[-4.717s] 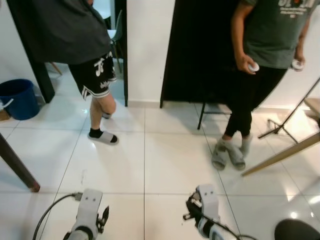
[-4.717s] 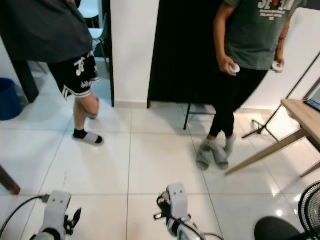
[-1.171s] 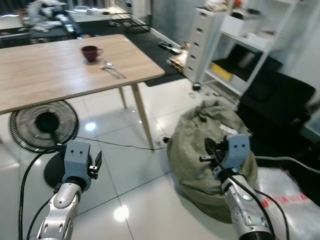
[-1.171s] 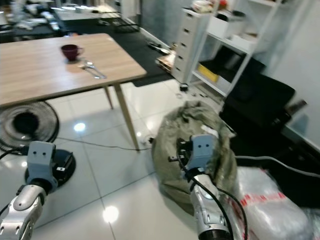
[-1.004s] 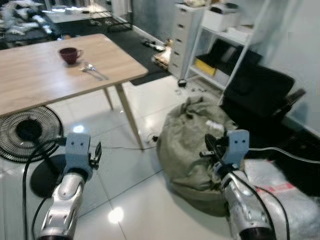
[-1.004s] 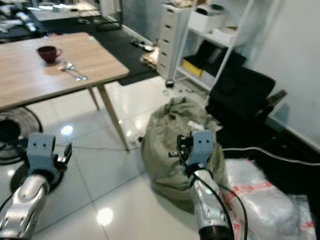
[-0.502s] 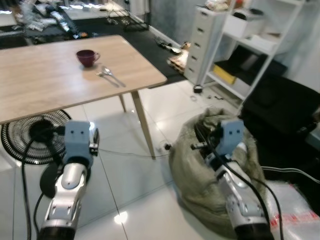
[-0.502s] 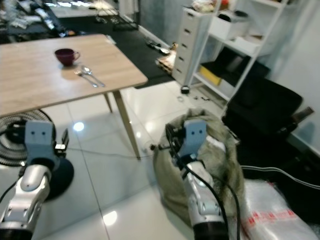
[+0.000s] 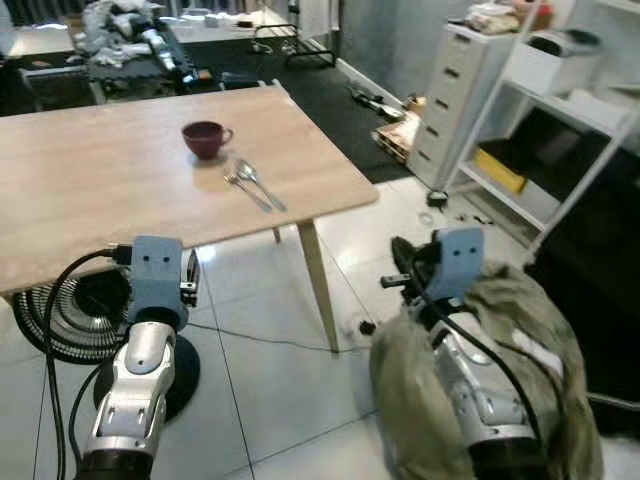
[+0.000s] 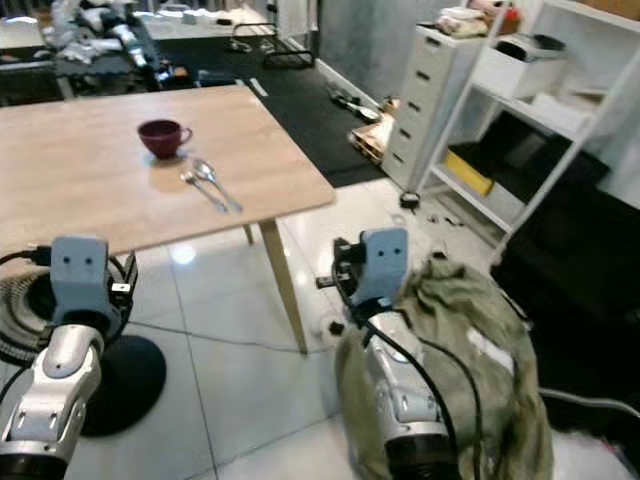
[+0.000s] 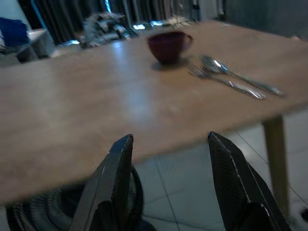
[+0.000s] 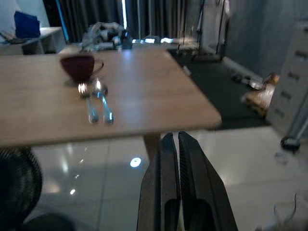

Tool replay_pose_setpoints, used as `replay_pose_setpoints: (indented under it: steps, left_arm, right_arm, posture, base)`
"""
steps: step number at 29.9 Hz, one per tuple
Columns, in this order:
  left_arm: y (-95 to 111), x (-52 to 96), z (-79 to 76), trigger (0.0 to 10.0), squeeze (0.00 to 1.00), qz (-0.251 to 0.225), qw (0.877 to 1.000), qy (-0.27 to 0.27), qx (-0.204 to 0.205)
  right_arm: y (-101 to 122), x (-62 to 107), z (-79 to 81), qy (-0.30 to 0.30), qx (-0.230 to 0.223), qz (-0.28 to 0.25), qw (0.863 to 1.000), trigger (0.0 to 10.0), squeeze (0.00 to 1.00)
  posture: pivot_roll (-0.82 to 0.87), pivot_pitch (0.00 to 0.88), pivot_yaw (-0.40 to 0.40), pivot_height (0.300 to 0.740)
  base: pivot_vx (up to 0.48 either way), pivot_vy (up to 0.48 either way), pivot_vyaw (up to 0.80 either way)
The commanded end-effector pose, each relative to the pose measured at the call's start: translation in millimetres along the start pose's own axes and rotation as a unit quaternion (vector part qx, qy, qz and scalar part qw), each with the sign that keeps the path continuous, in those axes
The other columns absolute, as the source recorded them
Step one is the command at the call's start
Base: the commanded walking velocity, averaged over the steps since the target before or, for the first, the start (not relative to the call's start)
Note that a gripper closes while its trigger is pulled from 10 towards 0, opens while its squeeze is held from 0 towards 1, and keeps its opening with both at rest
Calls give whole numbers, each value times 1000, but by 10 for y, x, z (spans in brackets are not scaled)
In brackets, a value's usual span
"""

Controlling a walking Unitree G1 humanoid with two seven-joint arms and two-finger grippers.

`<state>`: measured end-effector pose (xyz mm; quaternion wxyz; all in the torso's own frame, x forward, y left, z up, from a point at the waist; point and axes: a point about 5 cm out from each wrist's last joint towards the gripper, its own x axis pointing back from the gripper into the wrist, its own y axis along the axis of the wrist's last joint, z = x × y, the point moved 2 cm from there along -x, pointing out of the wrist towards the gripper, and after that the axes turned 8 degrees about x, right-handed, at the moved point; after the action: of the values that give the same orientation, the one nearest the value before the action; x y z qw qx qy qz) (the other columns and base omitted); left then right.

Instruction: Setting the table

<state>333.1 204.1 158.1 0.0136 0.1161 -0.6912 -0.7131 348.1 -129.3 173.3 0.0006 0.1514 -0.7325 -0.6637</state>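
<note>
Right claw (image 12: 174, 144), fingers pressed together, points at the table (image 12: 144, 108) bearing cup (image 12: 77, 67), fork (image 12: 88, 109) and spoon (image 12: 103, 107).

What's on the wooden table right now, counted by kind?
Cup: 1
Fork: 1
Spoon: 1
Total: 3

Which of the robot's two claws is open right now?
The left gripper: its jaws stand wide apart, framing the table edge. The right gripper has its jaws pressed together.
</note>
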Motion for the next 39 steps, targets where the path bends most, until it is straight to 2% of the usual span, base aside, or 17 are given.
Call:
replay_pose_setpoints:
  steps: [1,6,8,9,11,12,16,30,32,34,39]
  left_arm:
    - [-26,18,15,10000,0,7,1000,3,-6]
    - [18,12,9,10000,0,0,1000,0,-9]
    - [28,11,6,10000,0,-2,1000,-1,-10]
    - [28,11,6,10000,0,-2,1000,-1,-10]
    - [28,13,-3,10000,0,-2,1000,-2,-11]
    - [28,13,-3,10000,0,-2,1000,-2,-11]
    - [26,23,-14,10000,0,-1,1000,-3,-11]
    - [-3,64,-24,10000,0,5,1000,-6,-13]
    - [-22,87,-40,10000,0,10,1000,-13,-17]
    - [-90,174,-78,10000,0,23,999,-32,-19]
    - [-178,410,-177,10000,0,52,992,-114,-22]
  right_arm:
    - [9,-24,52,-4,12,10,1000,10000,0]
    - [140,-70,118,-6,15,-6,1000,10000,0]
    - [222,-87,248,19,11,-18,1000,10000,0]
    - [222,-87,248,19,11,-18,1000,10000,0]
    - [271,-83,418,59,9,-25,998,10000,0]
    - [271,-83,418,59,9,-25,998,10000,0]
    - [279,-52,629,107,4,-26,994,10000,0]
    - [198,3,908,144,7,4,990,10000,0]
    - [171,14,931,147,11,11,989,10000,0]
    - [92,20,983,148,23,31,988,10000,0]
    - [-111,-5,999,124,30,91,988,10000,0]
  posture:
    - [-1,0,37,740]
    - [0,0,39,740]
    - [1,0,40,740]
    - [1,0,40,740]
    - [2,0,39,740]
    - [2,0,39,740]
    - [6,0,38,740]
    - [12,0,37,740]
    - [10,0,39,740]
    - [12,0,40,740]
    - [23,0,37,740]
  base:
    - [480,0,0]
    - [480,0,0]
    - [480,0,0]
    - [480,0,0]
    - [480,0,0]
    - [480,0,0]
    - [480,0,0]
    - [480,0,0]
    - [398,0,0]
    - [0,0,0]
    - [0,0,0]
